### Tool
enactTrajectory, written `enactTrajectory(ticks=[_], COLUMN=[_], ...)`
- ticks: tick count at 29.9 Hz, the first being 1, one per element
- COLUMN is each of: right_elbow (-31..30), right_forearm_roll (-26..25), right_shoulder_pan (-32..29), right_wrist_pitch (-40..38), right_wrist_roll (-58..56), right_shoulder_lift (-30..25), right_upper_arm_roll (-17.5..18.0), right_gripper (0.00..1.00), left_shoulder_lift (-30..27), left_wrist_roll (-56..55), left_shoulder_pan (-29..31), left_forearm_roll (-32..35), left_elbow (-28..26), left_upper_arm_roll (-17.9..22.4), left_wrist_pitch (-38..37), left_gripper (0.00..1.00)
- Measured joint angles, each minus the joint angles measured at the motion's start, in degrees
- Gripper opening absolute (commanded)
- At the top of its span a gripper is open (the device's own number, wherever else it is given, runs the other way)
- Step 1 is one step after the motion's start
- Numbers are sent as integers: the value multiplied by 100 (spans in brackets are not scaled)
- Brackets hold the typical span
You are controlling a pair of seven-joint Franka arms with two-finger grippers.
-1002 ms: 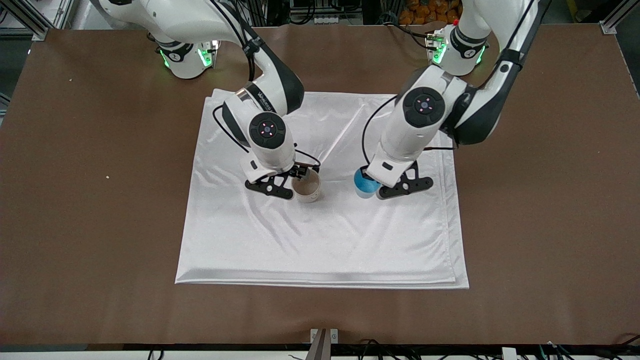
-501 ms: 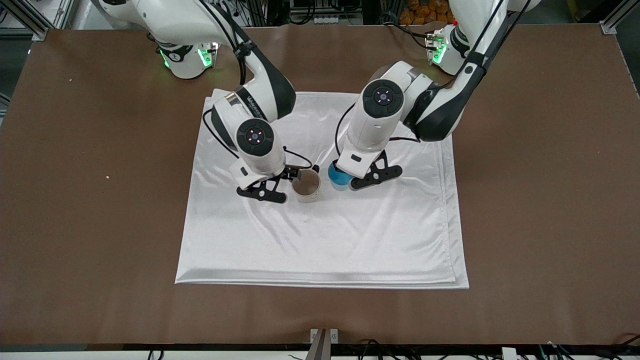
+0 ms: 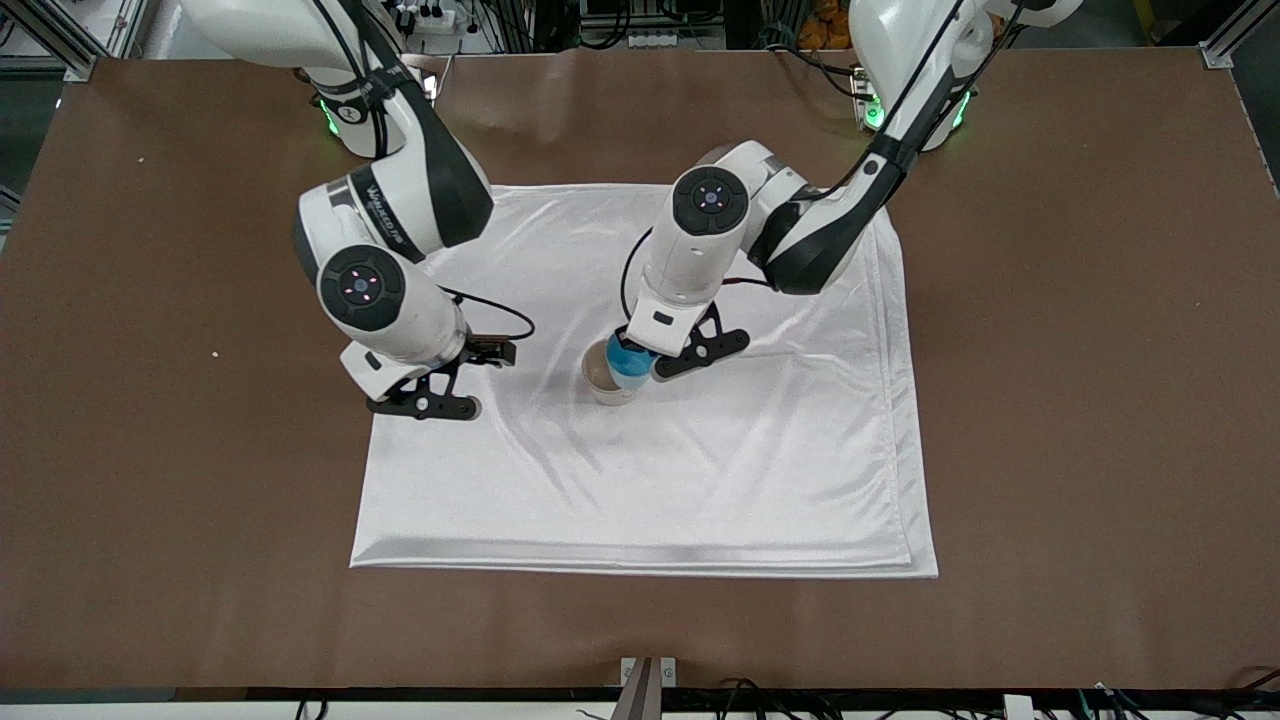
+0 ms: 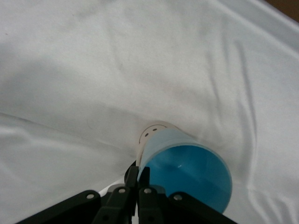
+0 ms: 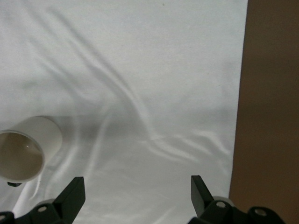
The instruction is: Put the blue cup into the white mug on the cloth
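Blue cup (image 3: 630,362): gripped at its rim by the left gripper (image 3: 640,355), held partly over the white mug (image 3: 603,378).
White mug: stood on the cloth (image 3: 700,470), mid-cloth.
Left gripper: fingers closed on the cup wall.
Right gripper (image 3: 440,385): spread wide, nothing held, over the cloth edge toward the right arm's end.

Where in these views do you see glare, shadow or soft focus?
Front view: sheen along the cloth's fold nearest the camera. Left wrist view: the blue cup, held by the left claw, looks soft and casts a shadow. Right wrist view: grey shadow beside the white mug.
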Motion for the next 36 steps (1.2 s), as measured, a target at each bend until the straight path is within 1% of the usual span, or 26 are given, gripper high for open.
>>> enactTrajectory(ticks=[5,13,14,15,16,17,25,30,34,36], right_elbow=[-377,-744,-779,-820,-866,-911,-1490,-1806,-1984,-2043], right_forearm_roll=[-60,-119,-120,-120,-120,-120,-123,-124,-125,-125], right_shoulder_pan=[-249,-680,-748,-821,-895,-964,-1570,-1886,-2105,-2200], right_wrist_pitch=[5,18,23,27,32,39,202,214,131,26], right_wrist_roll=[-383,-1046,-1154,-1267,-1372,-1469,-2302,-2533,-2584,-2602], right_shoulder_lift=[-349,-737,-773,-816,-859,-898,-1374,-1743,-2055,-2206], right_upper_arm_roll=[-3,-6,-7,-6,-7,-6,4,15,41,50], right_gripper=[100,100,100,100,100,100,100,100,100,100], left_shoulder_lift=[193,370,383,392,398,402,403,340,120,-99], left_wrist_roll=[-119,-133,-133,-133,-133,-133,-133,-133,-133,-133], left_shoulder_pan=[-136,-173,-173,-173,-173,-173,-229,-265,-241,-191], left_forearm_roll=[0,0,0,0,0,0,126,275,368,550], left_elbow=[14,44,45,46,47,47,79,183,293,341], left_upper_arm_roll=[7,28,31,34,35,36,36,37,89,138], left_wrist_pitch=[304,381,382,382,382,382,382,332,34,-215], left_gripper=[0,0,10,27,50,99,100,100,100,100])
